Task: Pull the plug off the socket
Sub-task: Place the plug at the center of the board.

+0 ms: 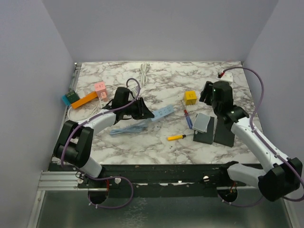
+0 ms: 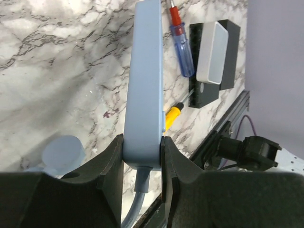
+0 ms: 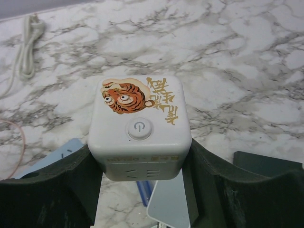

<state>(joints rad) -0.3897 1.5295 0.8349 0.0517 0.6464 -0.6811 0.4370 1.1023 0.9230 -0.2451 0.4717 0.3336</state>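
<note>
Surface [image 1: 213,76]: marble, cluttered mid-right.

Socket = pale blue power strip [image 2: 145,71]. It reaches out over the surface, and its cord end is clamped between the fingers of the left gripper [image 2: 141,148].

Plug = white cube [image 3: 140,114] with tiger print and power button. The right gripper [image 3: 142,154] grasps it by its sides, raised above the surface.

Neither wrist view shows a join between cube and strip. My reading: separation is done or all but done. The cube's underside is hidden, so I cannot confirm this.

For a clean pull:
- The left grip stays firm as the anchor, with the strip level.
- The right arm draws the cube straight along its pins, with no twisting or rocking.

Watch the grey box [image 2: 212,52] and the blue-handled screwdriver [image 2: 183,52], which lie below the cube.
</note>
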